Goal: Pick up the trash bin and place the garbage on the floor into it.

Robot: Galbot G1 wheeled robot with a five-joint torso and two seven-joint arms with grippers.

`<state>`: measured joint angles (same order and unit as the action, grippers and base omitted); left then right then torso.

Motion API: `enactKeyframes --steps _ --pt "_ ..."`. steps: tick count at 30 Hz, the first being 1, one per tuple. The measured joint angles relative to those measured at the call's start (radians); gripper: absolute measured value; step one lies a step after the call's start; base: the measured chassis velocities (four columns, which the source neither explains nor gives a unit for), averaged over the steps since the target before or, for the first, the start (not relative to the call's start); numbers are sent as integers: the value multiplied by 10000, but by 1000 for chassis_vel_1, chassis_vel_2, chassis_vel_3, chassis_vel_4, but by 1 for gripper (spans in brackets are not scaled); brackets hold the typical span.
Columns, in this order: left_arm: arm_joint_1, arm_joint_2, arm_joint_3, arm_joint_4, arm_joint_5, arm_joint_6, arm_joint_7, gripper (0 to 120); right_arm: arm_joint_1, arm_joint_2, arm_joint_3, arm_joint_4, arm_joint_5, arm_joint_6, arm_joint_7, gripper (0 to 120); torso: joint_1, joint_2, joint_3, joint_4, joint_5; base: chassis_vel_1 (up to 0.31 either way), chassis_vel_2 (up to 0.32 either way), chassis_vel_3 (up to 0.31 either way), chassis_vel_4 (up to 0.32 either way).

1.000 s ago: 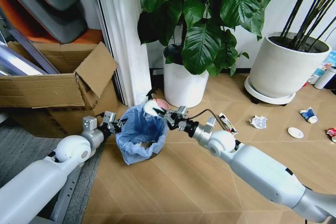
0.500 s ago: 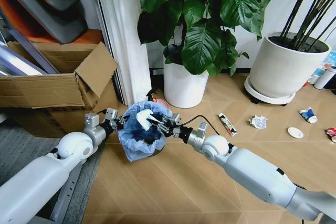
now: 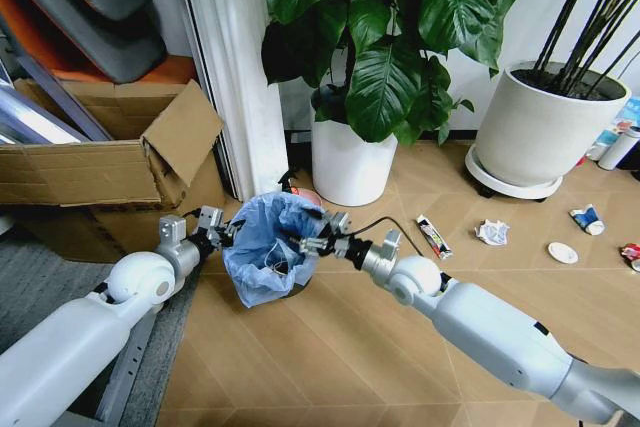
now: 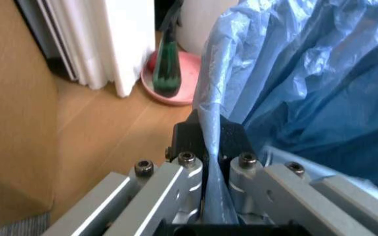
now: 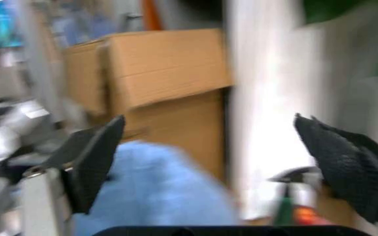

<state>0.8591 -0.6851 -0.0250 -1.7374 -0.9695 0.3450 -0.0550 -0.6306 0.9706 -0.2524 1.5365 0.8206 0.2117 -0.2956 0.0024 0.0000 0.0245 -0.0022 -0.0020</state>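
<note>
Holding the trash bin [image 3: 268,259] by its rim, the left gripper [image 3: 222,232] has its jaws pinched tight on a fold of the light-blue plastic bag [image 4: 294,83], seen close up from the left wrist. The bin sits on the wood floor [image 3: 330,347], just right of a cardboard box [image 3: 100,172] and just in front of a white curtain [image 3: 240,67].

Left of the bin lie the box and a grey mat [image 3: 40,257]. Behind the bin, beside the curtain's foot, a pink dish [image 4: 175,81] holds a dark green bottle [image 4: 167,66]. A white plant pot [image 3: 350,162] with a big leafy plant stands just behind the bin and to its right.

The right gripper [image 3: 312,238] hangs over the bin's right rim with its jaws spread wide and nothing between them.

Well right of the bin, litter is scattered on the floor: a dark wrapper [image 3: 433,236], a crumpled white paper [image 3: 492,233], a white disc [image 3: 563,253] and a blue-white packet [image 3: 588,219]. A second large white pot [image 3: 545,127] stands behind them.

The bin looks light and small, but the liner is thin, soft and slippery and could tear or slide off; a grip that catches the stiff rim beneath the bag is probably safer. The litter looks light and crushable. The near plant's leaves and pot crowd the space behind the bin.
</note>
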Motion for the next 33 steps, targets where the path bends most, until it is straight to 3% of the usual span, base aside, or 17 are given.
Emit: enactKeyframes --steps 2,7,12,16,23,33 --pt "330 49 -416 -85 8 6 -8 0 -563 -285 1076 -17 -40 -145 280 100 0 0 0 0 5 0 0 0 0" --pt "677 207 -826 -265 -20 -25 -5 0 -1836 -534 2424 -3 -666 -272 966 100 0 0 0 -6 -6 0 0 0 0" --pt "1087 235 -1191 -483 -13 -58 -29 0 -3330 -502 3887 83 -1842 -466 2749 100 0 0 -1 -6 7 0 0 0 0" --pt "1324 214 -1301 -543 60 -83 -37 0 -4430 -374 5142 140 -2598 -462 3299 100 0 0 -1 -3 9 0 0 0 0" --pt "1917 150 -1737 -628 311 -150 -39 0 -6581 114 7131 263 -2993 -205 3005 100 0 0 -1 -5 0 0 0 0 0" --pt "2894 94 -2679 -836 558 -230 5 0 -7713 1185 7956 232 -3571 319 2301 100 -1 1 -1 -1 1 0 0 0 0"
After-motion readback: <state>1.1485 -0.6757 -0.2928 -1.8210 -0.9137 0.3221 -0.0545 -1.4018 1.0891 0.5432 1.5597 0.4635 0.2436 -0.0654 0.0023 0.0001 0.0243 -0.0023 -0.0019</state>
